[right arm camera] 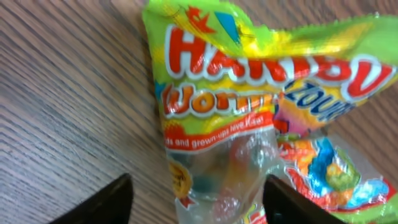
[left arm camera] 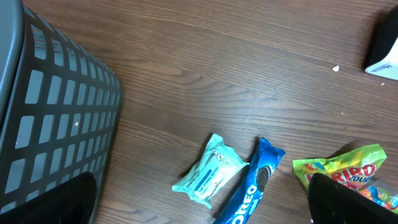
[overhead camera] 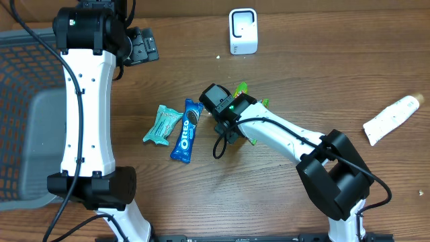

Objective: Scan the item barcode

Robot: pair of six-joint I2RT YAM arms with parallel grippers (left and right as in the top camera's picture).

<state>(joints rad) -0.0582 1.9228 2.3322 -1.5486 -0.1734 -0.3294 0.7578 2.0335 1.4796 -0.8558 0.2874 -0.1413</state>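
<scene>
Haribo bag lies flat mid-worktop, label side up, under the right arm's wrist. Right gripper is down over it, spread, with a finger on either side of the bag. The left finger is clear of the wrapper, so it is not clamped and nothing is held. Left gripper is fully spread and empty, up by the far-left corner. White scanner stands near the far edge, well apart from the bag. Oreo pack sits just left of the bag, with a teal snack packet beside it on the left. Grey mesh basket is at the left edge. White tube is near the right edge.
</scene>
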